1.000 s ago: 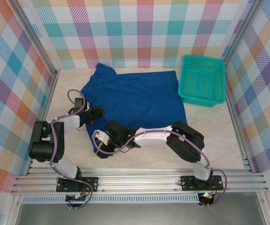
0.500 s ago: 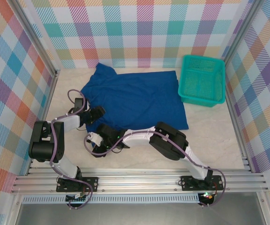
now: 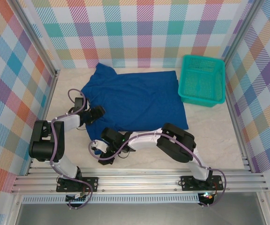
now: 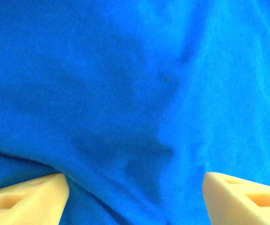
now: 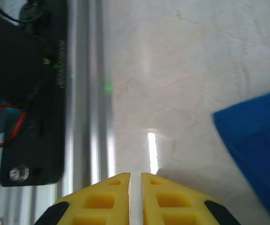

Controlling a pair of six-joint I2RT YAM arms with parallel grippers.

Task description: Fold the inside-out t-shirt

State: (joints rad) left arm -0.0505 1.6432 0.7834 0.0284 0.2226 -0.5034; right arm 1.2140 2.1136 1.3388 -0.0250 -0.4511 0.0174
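Since a second ago, we see the right gripper has slid off the near-left corner of the inside-out t-shirt and drawn its fingers together, and that corner now sits a little farther back on the table. Starting at the left of the overhead view, the left gripper rests on the shirt's left edge. Its wrist camera shows the left gripper with its two yellow fingers spread wide and nothing between them, and rumpled blue t-shirt cloth lying just beneath. The shirt is spread flat across the middle and far part of the table, with one sleeve pointing to the far left. Just in front of its near-left corner hangs the right gripper, its fingers pressed almost together with only a thin slit between them, gripping nothing. It is over bare table beside the metal rail, and a blue corner of the shirt lies off to one side, not touching it. At the far right, a teal mesh basket stands just beside the shirt's right edge.
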